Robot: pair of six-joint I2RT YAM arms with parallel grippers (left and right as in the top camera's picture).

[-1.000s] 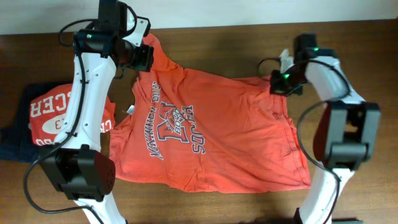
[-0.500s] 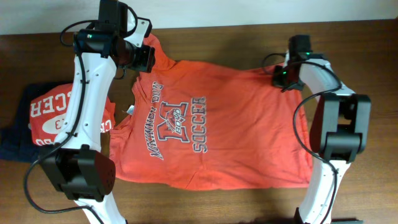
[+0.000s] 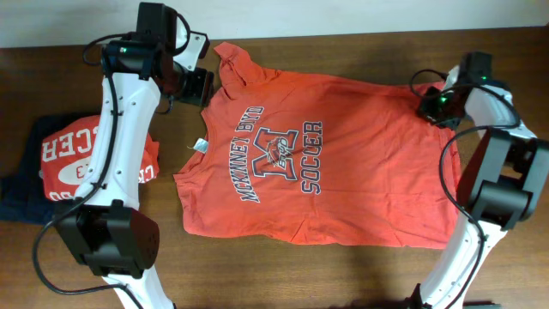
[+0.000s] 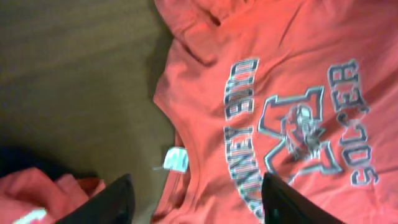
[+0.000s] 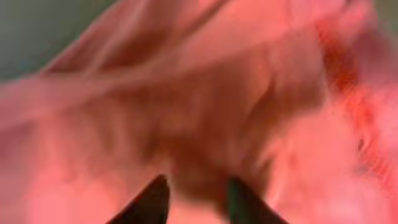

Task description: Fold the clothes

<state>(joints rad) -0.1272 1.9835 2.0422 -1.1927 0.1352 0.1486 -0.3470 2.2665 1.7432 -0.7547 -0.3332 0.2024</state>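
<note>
T-shirt (image 3: 317,172) slid right, hem reaching right claw (image 3: 431,110).

You have an orange-red short-sleeved cotton T-shirt (image 3: 369,197) filling the middle of the overhead frame. Its chest is printed with navy, pale-outlined lettering (image 3: 310,159) around a big navy M (image 3: 276,154). A small white neck tag (image 3: 199,146) shows at its left edge. At far left you see a red shirt with white print (image 3: 69,159) and a dark navy garment (image 3: 17,197), all on the dark brown wooden table (image 3: 343,51).
</note>
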